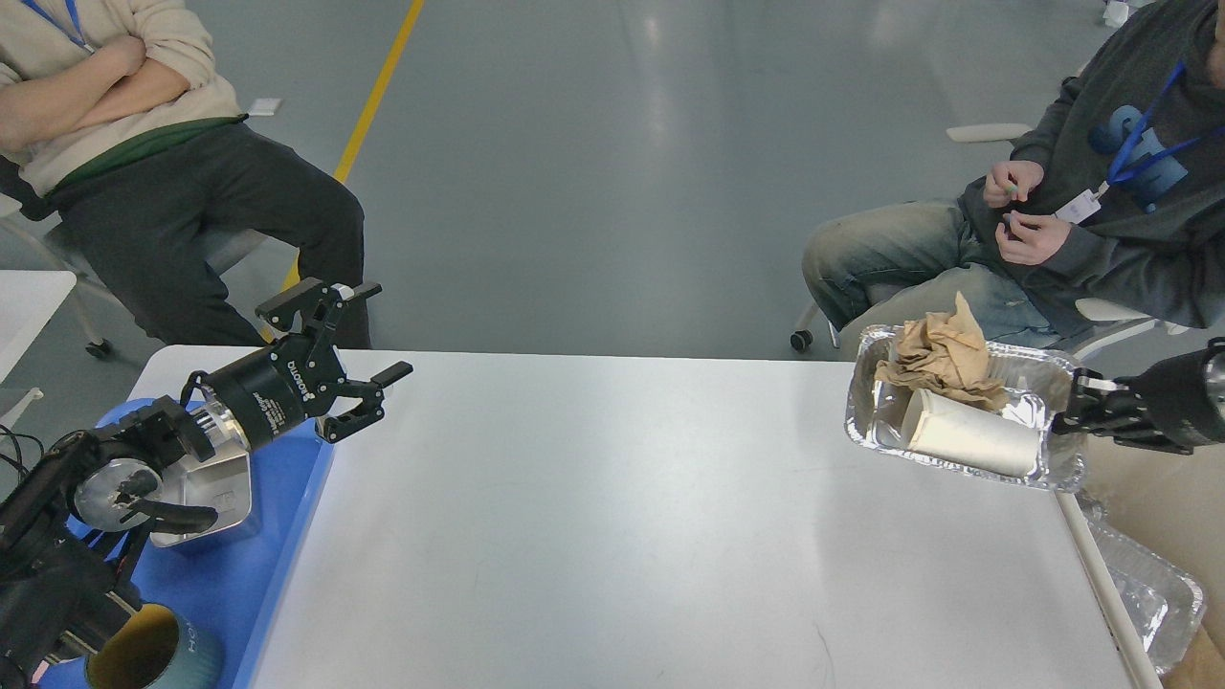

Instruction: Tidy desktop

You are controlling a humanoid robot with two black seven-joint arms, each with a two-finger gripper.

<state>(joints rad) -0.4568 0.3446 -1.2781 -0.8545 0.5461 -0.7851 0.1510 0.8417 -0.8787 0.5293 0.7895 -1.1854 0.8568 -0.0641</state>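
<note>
Above the desktop point(612, 517) right edge, right gripper point(1070, 413) seemingly pinches the foil tray point(885, 421) rim; left gripper point(356, 356) hovers spread, empty.

a blue tray point(239, 574) lies at eight o'clock, bearing a steel container point(206, 493) and a teal mug point(153, 655). at three o'clock a foil tray point(957, 459) holds crumpled brown paper point(943, 354) and a white paper cup point(971, 442) on its side. more foil trays point(1153, 598) sit at four o'clock. two seated people point(144, 144) point(1101, 220) occupy ten and two o'clock.
</note>
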